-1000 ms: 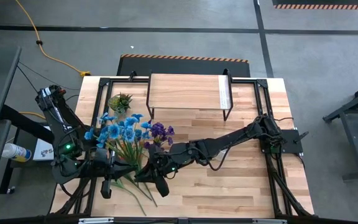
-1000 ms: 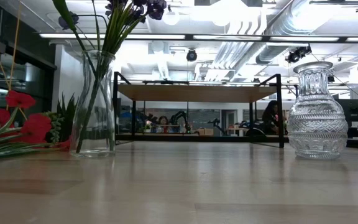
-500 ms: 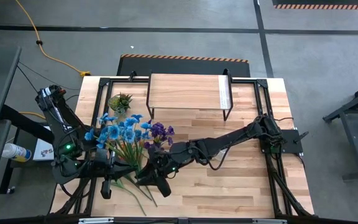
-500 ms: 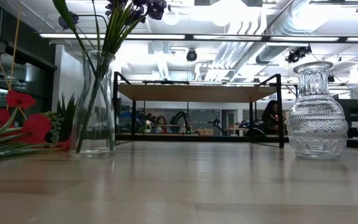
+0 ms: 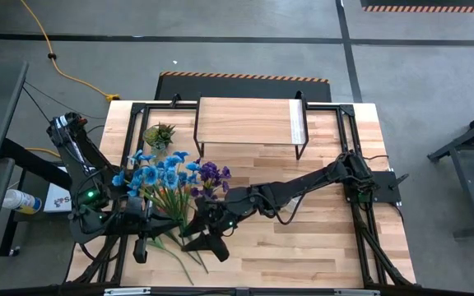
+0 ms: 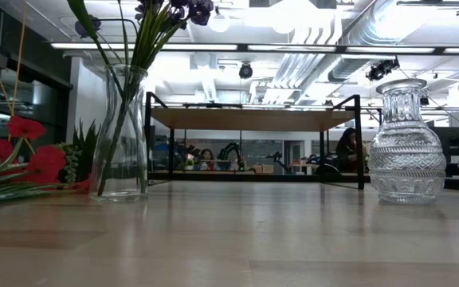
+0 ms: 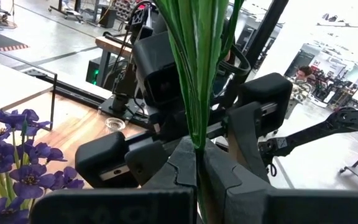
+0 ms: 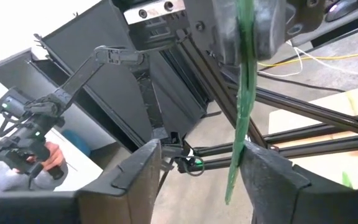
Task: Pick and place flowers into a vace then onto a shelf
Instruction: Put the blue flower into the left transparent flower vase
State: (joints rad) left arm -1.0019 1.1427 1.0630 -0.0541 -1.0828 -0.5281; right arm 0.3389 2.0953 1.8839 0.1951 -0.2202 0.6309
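Flower stems pinched in left claw, between spread right claw.

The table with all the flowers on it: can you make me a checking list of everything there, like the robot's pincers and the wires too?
Surface: light wooden table, bare wood at the near right.
Job's things: blue and purple flowers bunched at the left; red flowers lying low; clear vase holding stems; ribbed glass vase empty; shelf at the far edge, nothing on it.
Clutter: small spiky green plant beside the shelf.
Pincers: left pincer shut on a green stem; right pincer open, its fingers either side of a stem.
Cables: yellow cable on the floor.
Surroundings: grey floor, a person beyond the table.
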